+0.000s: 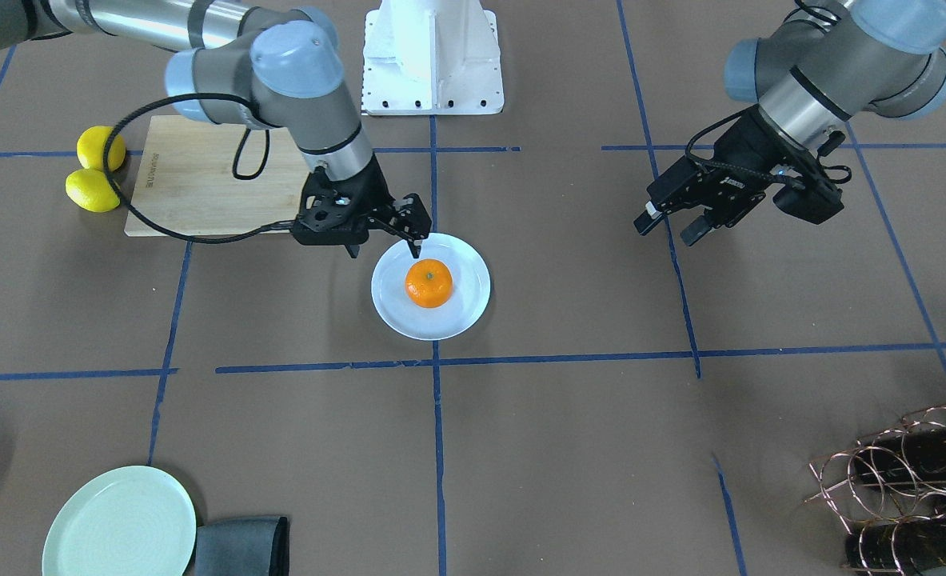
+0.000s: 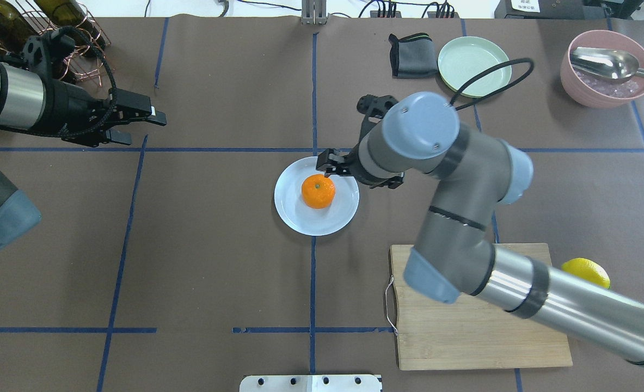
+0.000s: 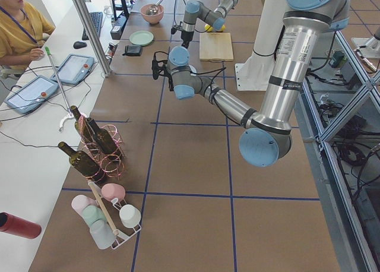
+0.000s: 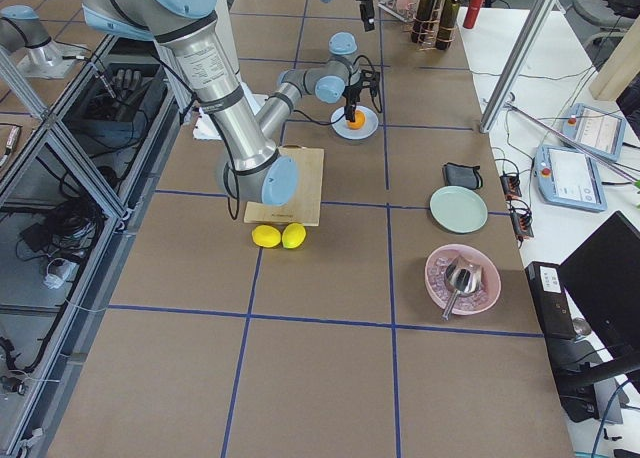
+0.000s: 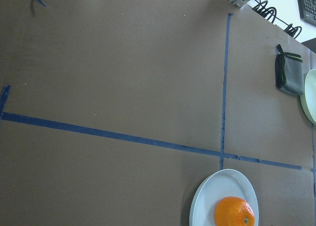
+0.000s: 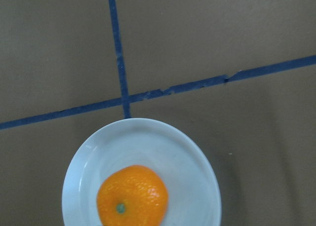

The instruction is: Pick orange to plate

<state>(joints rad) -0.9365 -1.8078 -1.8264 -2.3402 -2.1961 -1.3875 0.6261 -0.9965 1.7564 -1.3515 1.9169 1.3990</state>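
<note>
The orange (image 1: 429,283) rests stem-up near the middle of the round white plate (image 1: 468,312) at the table's centre. It also shows in the overhead view as the orange (image 2: 318,191) on the plate (image 2: 294,212), and in the right wrist view as the orange (image 6: 132,196) on the plate (image 6: 192,176). My right gripper (image 1: 385,251) hangs just over the plate's rim on the robot's side, open, with nothing between its fingers and clear of the fruit. My left gripper (image 1: 671,227) hovers open and empty, far off to the side of the plate.
Two lemons (image 1: 98,170) lie beside a wooden cutting board (image 1: 209,176) under the right arm. A pale green plate (image 1: 121,524) and a grey cloth (image 1: 242,546) sit at the far edge. A pink bowl with a spoon (image 2: 607,68) and a bottle rack (image 1: 912,480) occupy the corners.
</note>
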